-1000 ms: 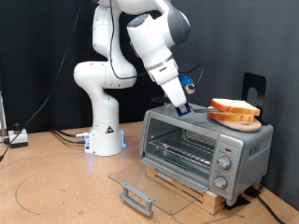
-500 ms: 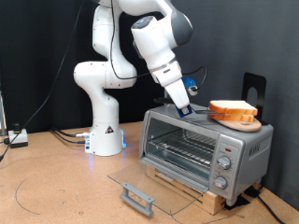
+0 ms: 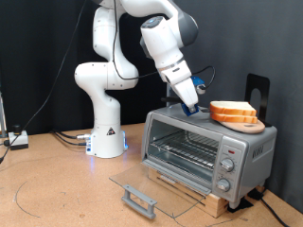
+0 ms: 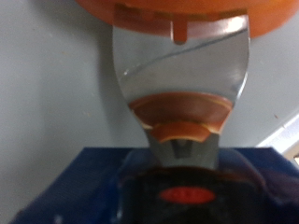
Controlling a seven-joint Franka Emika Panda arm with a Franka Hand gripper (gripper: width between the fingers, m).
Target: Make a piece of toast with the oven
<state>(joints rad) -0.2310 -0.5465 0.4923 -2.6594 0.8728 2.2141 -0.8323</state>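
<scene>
Oven [image 3: 204, 153]: on the tabletop [image 3: 57, 189], glass door [image 3: 142, 184] folded down flat, rack bare.

Hand [image 3: 196, 108]: low over the oven roof, just left of the slice; fingers closed on a spatula.

Piece of toast [image 3: 237, 113]: on an orange dish [image 3: 237, 122] atop the oven.

Step judged: using the held spatula on the bread.
</scene>
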